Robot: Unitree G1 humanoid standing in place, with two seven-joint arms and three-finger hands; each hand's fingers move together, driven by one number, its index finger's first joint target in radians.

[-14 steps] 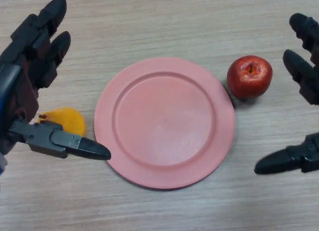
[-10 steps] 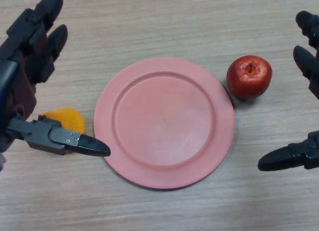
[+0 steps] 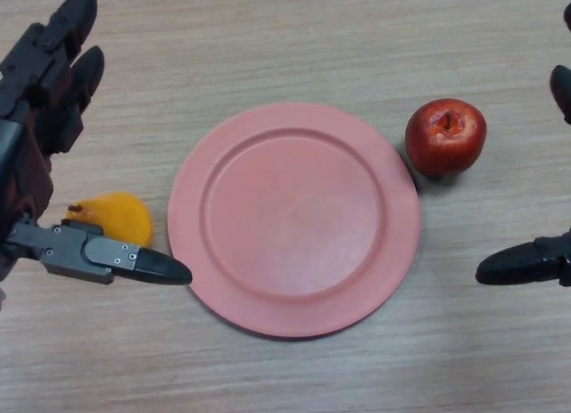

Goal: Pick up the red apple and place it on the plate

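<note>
A red apple (image 3: 445, 136) stands upright on the wooden table, just off the right rim of a round pink plate (image 3: 293, 218), which holds nothing. My right hand (image 3: 526, 264) is open at the right edge, its thumb low and a fingertip higher up, to the right of the apple and apart from it. My left hand (image 3: 40, 119) is open at the left edge, fingers straight and thumb pointing toward the plate.
A yellow-orange fruit (image 3: 116, 218) lies on the table left of the plate, partly behind my left thumb. The wooden table (image 3: 294, 38) stretches on all sides.
Both hands have drawn outward toward the view's edges: the right hand to the right, away from the apple, the left hand to the left. The apple and plate have not moved.
</note>
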